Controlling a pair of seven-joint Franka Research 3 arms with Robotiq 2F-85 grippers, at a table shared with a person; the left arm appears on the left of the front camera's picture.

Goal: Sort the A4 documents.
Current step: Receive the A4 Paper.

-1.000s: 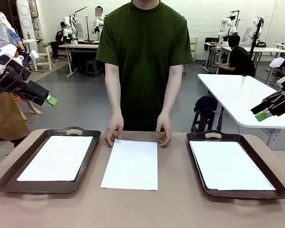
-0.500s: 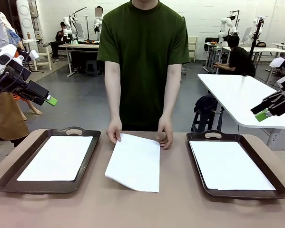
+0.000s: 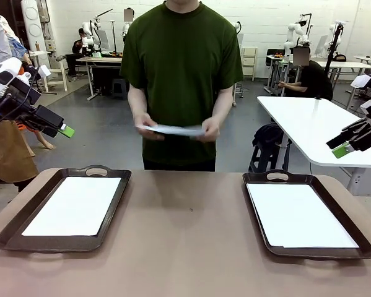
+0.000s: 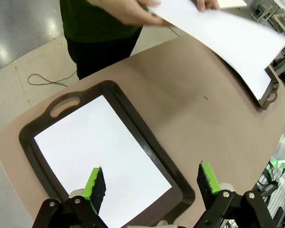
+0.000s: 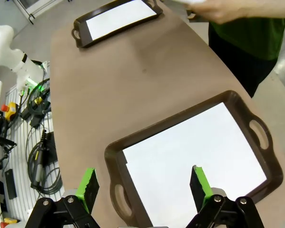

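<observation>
Person's hands [image 3: 176, 128] holding one A4 sheet [image 3: 171, 130] above table, left gripper [image 4: 152, 183] and right gripper [image 5: 143, 183] wide open, empty, raised at the sides

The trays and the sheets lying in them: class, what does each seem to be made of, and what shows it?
Left tray and right tray: probably moulded plastic, dark brown with a soft sheen, rounded rims and cut-out handles. Sheets in the left tray and right tray: paper, matte white, thin and flat.
</observation>
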